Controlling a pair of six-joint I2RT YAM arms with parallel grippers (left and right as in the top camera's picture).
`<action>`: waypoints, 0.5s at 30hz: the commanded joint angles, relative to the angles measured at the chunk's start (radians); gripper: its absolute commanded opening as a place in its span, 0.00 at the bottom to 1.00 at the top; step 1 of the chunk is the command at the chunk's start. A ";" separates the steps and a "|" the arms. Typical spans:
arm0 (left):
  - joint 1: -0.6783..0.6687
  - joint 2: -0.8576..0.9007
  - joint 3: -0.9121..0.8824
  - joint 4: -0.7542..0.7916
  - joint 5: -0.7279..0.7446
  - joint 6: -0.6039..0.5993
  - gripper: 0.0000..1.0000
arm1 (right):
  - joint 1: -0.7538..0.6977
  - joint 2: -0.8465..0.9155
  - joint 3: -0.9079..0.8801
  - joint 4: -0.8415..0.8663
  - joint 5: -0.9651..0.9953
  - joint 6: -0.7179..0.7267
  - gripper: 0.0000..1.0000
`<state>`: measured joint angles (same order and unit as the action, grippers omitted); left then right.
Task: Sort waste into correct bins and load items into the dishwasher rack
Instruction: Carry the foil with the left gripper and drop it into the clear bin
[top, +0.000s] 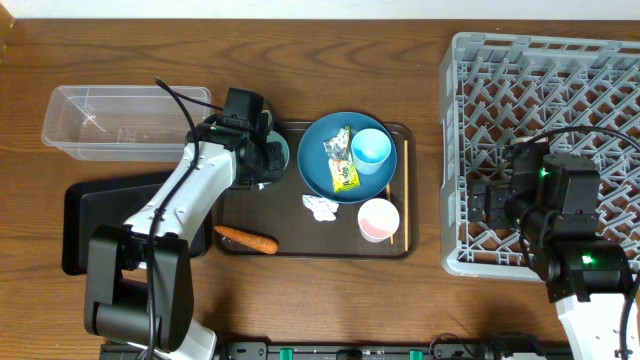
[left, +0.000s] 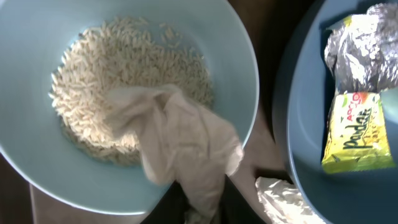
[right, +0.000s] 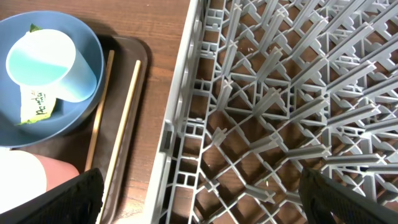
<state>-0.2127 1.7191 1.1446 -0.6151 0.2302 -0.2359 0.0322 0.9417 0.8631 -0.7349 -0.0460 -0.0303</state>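
Left gripper (top: 266, 158): over the bowl (left: 37, 155) at the far-left corner of the serving tray (top: 300, 243). The jaws are drawn in on one end of the tissue, pinching it as far as the wrist view shows.
Tissue in hand (left: 180, 143): crumpled white, lying on the rice (left: 93, 81) inside the bowl, with its tail pulled over the rim toward the gripper.
Second tissue (top: 320, 207): on the serving tray, just near of the plate (top: 320, 165), untouched.
Right gripper (right: 214, 205): fingers spread wide and empty, above the near-left edge of the rack (top: 560, 90).
Bins: the clear tub (top: 120, 125) is far left and the black tray (top: 85, 215) is near left.
Step judged: lifting the tissue out of the bowl for binning.
Handling: raise it slowly and straight up, and clear the rim before swinging left. Grains may cling to the paper.
Risk: only a corner looks pinched, so a jerk could drop it or tip the bowl.
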 joint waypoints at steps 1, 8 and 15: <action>-0.002 0.000 -0.008 0.003 -0.010 0.005 0.06 | -0.007 -0.001 0.018 0.001 -0.003 -0.008 0.99; 0.056 -0.078 0.059 -0.072 -0.014 0.005 0.06 | -0.007 -0.001 0.018 -0.004 -0.003 -0.008 0.99; 0.179 -0.232 0.133 -0.056 -0.014 0.005 0.06 | -0.007 -0.001 0.018 -0.014 -0.003 -0.008 0.99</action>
<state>-0.0826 1.5627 1.2301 -0.6910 0.2283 -0.2356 0.0322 0.9417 0.8631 -0.7448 -0.0460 -0.0303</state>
